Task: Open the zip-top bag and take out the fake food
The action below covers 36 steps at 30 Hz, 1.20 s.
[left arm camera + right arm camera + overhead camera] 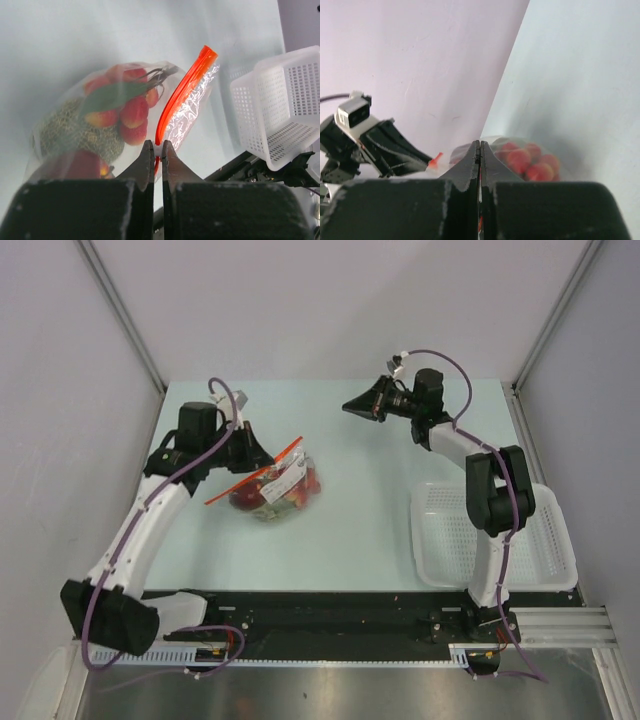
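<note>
The zip-top bag (pixel 277 486) hangs left of the table's middle, its red-orange zip strip (pixel 184 92) standing up along the mouth. Through the clear plastic I see the fake food: red-and-yellow bits (pixel 134 111), a pale-green netted vegetable (pixel 75 132) and a dark red apple (pixel 75 165). My left gripper (pixel 155 145) is shut on the zip strip, a small white piece pinched between its tips. My right gripper (pixel 350 406) hangs shut and empty over the far middle of the table, apart from the bag (pixel 520 157).
A white mesh basket (pixel 440 540) stands at the near right beside the right arm's base; the same basket (pixel 280 100) shows at the right in the left wrist view. Grey walls close off the table's back and sides.
</note>
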Available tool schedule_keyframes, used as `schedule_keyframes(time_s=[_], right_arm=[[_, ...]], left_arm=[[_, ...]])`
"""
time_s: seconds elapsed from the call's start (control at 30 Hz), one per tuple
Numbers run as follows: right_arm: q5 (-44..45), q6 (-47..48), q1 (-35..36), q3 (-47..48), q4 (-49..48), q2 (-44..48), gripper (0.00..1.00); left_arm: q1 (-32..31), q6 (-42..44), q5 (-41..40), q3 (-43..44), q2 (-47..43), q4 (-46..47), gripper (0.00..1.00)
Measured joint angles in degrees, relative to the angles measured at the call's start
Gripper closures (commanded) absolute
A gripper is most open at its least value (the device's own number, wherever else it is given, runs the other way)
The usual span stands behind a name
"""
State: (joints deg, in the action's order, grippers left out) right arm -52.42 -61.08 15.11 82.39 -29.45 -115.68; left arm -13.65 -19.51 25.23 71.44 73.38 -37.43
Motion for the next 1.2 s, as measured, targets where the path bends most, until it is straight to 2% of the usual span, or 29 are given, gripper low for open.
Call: schedule_keyframes(time_s=[0.1, 0.2, 0.23, 0.4, 0.43, 0.57, 0.63, 0.8, 1.0, 1.17, 1.2], right_arm=[[0.3, 1.0, 0.1, 2.1, 1.4, -0.2, 1.0], [-1.7, 0.9, 1.3, 2.9, 0.9, -0.3, 0.67], [-2.4, 1.5, 1.8, 3.2, 1.3, -0.3, 0.5], [-5.4, 7.9, 7.0, 3.6, 7.4, 0.7, 0.26], [-6.1, 8.8, 8.0, 3.6, 8.3, 1.1, 0.25], [-8.8, 10.5, 11.1, 3.0, 8.8, 2.5, 0.24], [-10.3, 10.6, 11.4, 2.3, 7.9, 3.1, 0.27], [-12.2, 9.0, 11.2, 1.2, 4.2, 3.1, 0.45], [-13.0, 6.6, 11.5, 1.2, 0.0, 3.1, 0.49], [-12.9, 7.9, 12.1, 1.2, 1.2, 2.9, 0.47], [-12.9, 8.8, 12.1, 1.3, 1.8, 2.9, 0.44]], left_arm=[[0.0, -2.0, -2.5, -4.5, -7.1, -0.3, 1.0], [0.0, -3.2, -2.4, -6.8, -10.1, 0.6, 1.0], [0.0, -3.5, -2.0, -6.8, -9.7, 1.7, 1.0], [0.0, -3.5, 0.2, -3.1, -1.9, 4.7, 1.0], [0.0, -3.3, 0.5, -2.6, -0.9, 5.1, 1.0], [0.0, -2.3, 2.0, -1.5, -0.1, 5.7, 1.0], [0.0, -1.8, 3.1, -1.1, -0.1, 6.2, 1.0], [0.0, -1.4, 5.3, -1.1, -0.1, 6.4, 1.0], [0.0, -1.4, 6.9, -1.2, -0.2, 6.5, 1.0], [0.0, -1.4, 7.4, -1.2, -0.2, 6.5, 1.0], [0.0, -1.4, 7.5, -1.2, -0.2, 6.5, 1.0]])
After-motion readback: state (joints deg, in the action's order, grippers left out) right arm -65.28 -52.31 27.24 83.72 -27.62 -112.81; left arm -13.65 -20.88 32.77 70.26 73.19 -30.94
